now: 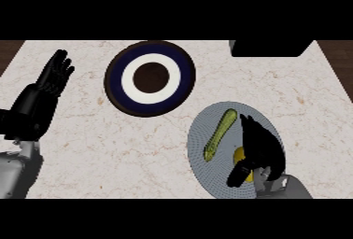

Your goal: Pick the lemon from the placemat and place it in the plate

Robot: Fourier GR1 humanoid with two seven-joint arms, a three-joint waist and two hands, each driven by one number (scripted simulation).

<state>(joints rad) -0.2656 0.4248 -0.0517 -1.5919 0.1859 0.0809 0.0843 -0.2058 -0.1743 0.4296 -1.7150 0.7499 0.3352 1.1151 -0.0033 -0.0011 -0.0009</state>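
little is done: the right hand (258,149) curls over the lemon (239,153) on the placemat (201,140), the plate (150,78) awaits, and the left hand (48,86) rests open.

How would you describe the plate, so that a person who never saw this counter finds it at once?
On the marble counter, look toward the far side, beyond the grey round placemat. The plate lies there, between the raised left hand and the black box. Only it has dark blue and white rings round a brown middle.
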